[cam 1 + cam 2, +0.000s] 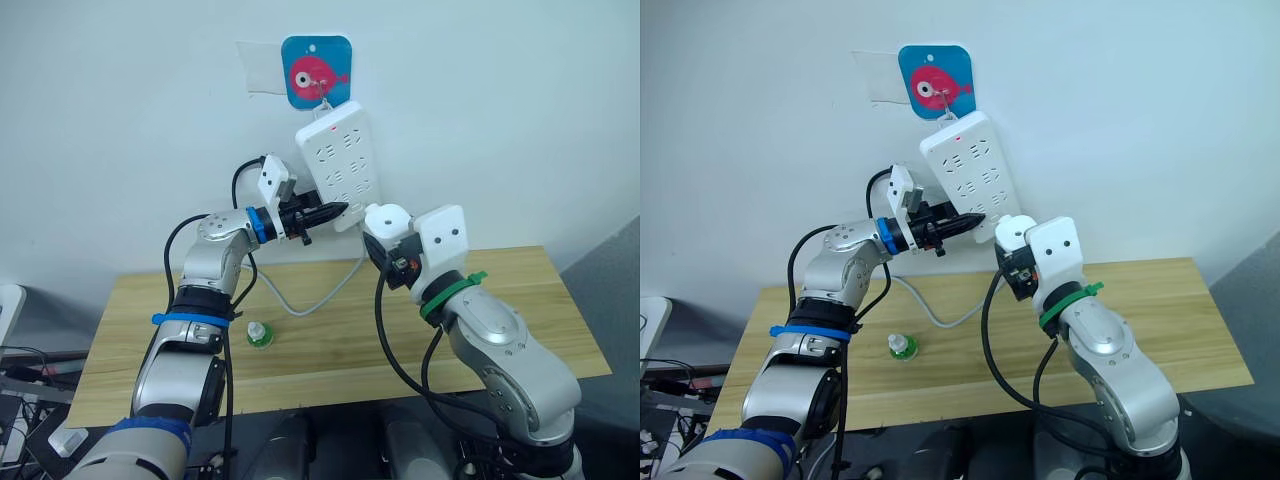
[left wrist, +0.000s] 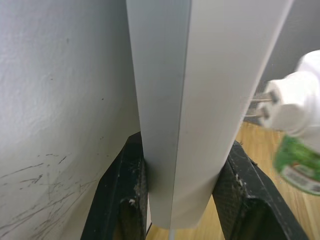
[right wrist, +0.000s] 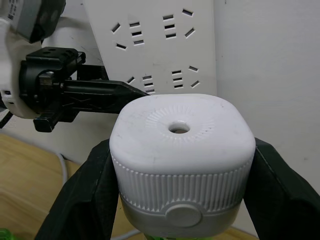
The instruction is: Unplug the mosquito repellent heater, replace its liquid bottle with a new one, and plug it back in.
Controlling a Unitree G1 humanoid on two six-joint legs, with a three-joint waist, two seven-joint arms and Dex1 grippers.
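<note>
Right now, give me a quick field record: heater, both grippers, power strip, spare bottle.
heater: mosquito repellent heater unplugged, prongs bare, green bottle fitted beneath
right gripper: right gripper shut on the heater's sides, near the strip
left gripper: left gripper clamped on the lower end of the power strip
power strip: hangs tilted on the wall
spare bottle: green bottle upright on the wooden table

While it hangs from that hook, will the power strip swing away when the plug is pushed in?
Probably not much: the left end effector clamps the power strip's lower edge. Hung from one hook, it would likely pivot if released. Its moulded casing looks stiff.
</note>
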